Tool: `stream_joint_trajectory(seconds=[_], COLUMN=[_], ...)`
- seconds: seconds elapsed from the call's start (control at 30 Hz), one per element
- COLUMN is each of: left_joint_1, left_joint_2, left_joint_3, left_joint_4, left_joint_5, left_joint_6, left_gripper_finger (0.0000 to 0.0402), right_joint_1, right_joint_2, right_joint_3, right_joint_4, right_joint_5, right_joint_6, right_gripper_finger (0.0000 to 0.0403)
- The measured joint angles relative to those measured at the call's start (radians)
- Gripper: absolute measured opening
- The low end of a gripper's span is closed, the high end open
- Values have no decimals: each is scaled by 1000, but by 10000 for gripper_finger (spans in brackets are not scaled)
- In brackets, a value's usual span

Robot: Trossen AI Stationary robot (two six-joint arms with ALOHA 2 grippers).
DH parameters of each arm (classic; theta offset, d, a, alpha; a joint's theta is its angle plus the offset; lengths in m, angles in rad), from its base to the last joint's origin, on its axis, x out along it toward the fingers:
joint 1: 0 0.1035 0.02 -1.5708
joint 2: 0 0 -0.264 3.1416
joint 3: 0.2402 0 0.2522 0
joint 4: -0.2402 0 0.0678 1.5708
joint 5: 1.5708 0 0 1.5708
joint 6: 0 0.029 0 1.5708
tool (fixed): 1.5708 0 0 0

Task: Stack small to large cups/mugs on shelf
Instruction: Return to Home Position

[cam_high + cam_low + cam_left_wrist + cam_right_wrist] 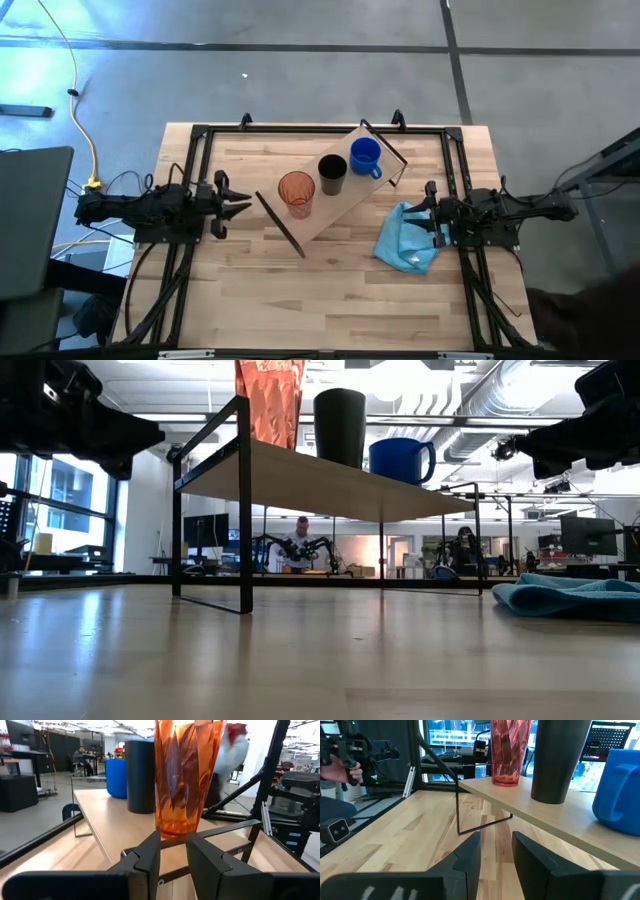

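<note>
The wooden tabletop (330, 300) carries everything, and the shelf (328, 218) lies across its middle at a slant, between your two arms. That angle matters: one end points toward the left arm and the other sits nearer the right, so each arm faces the row of vessels end-on.

The left gripper (173, 842) sits at the table's left edge, level with the shelf's near end. Its fingers are parted only by a narrow slot and grip nothing. The right gripper (496, 847) sits at the right edge in the same state, barely ajar and empty. Both look drawn back to their own sides, which fits parking the arms, I judge.

The light blue cloth (408, 242) lies crumpled on the tabletop just beside the right gripper, between it and the shelf. It is the only thing close enough to snag that arm.

On the board, the blue mug (365, 156) stands at the far end, handle turned outward. The black cup (332, 173) stands upright in the middle, apart from both neighbours. The orange tumbler (296, 192) stands nearest the left arm, directly ahead of its fingers. So from the left arm the row runs large to small, and none is stacked.

Beyond the table, a person (300, 542) sits well back in the room.
</note>
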Motion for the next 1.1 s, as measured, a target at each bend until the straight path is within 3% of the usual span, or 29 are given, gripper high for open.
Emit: stream_joint_trajectory(seconds=[0.97, 1.1], left_joint_1=[0, 0], left_joint_2=[0, 0], left_joint_3=[0, 0], left_joint_4=[-8, -8], left_joint_5=[-7, -7], left_joint_6=[-6, -6], left_gripper_finger=[83, 83], right_joint_1=[0, 0], right_joint_2=[0, 0], right_joint_3=[0, 0], right_joint_4=[0, 0], right_joint_5=[0, 0], right_joint_6=[-1, 56], right_gripper_finger=[103, 103])
